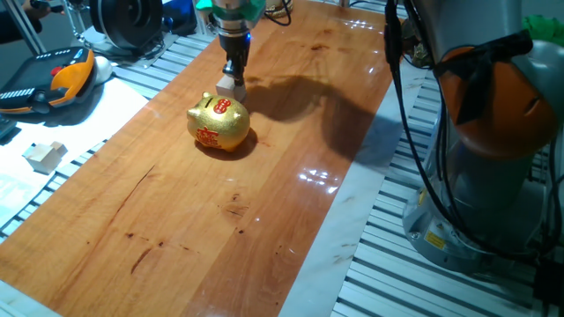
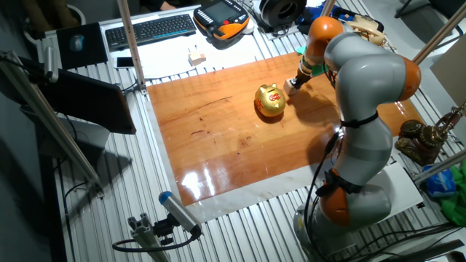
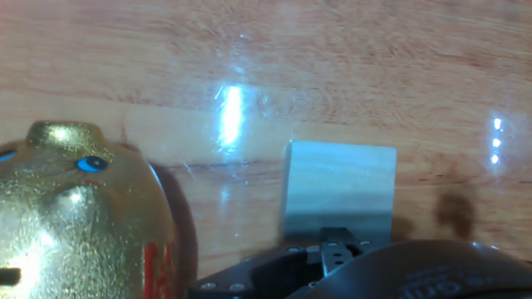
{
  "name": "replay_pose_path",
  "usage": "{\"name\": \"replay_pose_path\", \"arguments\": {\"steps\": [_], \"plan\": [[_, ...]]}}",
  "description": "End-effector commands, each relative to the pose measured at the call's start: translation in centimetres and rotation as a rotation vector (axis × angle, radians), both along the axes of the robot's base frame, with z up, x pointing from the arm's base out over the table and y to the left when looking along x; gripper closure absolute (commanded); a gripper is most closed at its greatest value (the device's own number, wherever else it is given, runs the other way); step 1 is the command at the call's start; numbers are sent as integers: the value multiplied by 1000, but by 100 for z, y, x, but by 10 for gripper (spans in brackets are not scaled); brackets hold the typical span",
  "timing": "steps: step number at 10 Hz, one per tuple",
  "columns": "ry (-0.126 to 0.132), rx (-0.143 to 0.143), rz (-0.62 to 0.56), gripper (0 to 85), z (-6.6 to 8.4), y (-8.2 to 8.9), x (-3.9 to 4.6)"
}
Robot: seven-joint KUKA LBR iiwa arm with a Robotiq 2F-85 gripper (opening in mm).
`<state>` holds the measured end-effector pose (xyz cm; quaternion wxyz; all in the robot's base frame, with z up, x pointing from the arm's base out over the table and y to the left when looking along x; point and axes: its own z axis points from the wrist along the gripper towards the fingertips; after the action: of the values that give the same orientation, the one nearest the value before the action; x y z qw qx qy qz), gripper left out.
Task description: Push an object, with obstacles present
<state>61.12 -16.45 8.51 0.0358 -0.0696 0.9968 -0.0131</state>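
The small pale beige wooden cube (image 1: 232, 88) sits on the wooden board just behind the golden piggy bank (image 1: 218, 123), a small gap apart. My gripper (image 1: 234, 74) is shut, empty, pointing down, with its tips right at the cube's far upper edge. In the hand view the cube (image 3: 339, 189) lies directly ahead of the closed fingertips (image 3: 337, 247), and the piggy bank (image 3: 83, 220) fills the lower left. In the other fixed view the gripper (image 2: 295, 82) stands just right of the piggy bank (image 2: 270, 100); the cube is plainly visible there.
A similar pale block (image 1: 44, 156) lies off the wooden board (image 1: 194, 229) on the white sheet at left. A teach pendant (image 1: 53, 79) and a keyboard (image 2: 149, 29) lie beyond the board. The arm's base (image 2: 349, 204) stands at the board's near right side.
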Motion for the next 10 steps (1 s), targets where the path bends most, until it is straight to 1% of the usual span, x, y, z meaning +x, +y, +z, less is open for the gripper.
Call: {"name": "replay_pose_path", "arguments": {"steps": [1, 2, 3, 4, 5, 6, 7, 8, 10], "plan": [[4, -2, 1, 850, 42, -4, -12], [5, -6, 3, 850, 61, -6, -42], [2, -10, 6, 850, 44, -16, -83], [-8, -18, 11, 850, -8, -28, -121], [-24, -19, 11, 850, -107, -42, -183], [-30, -17, 5, 850, -166, -24, -216], [-30, -13, 5, 850, -192, -16, -212], [-36, -13, 4, 850, -220, -27, -188], [-40, -7, 12, 850, -245, -46, -93]]}}
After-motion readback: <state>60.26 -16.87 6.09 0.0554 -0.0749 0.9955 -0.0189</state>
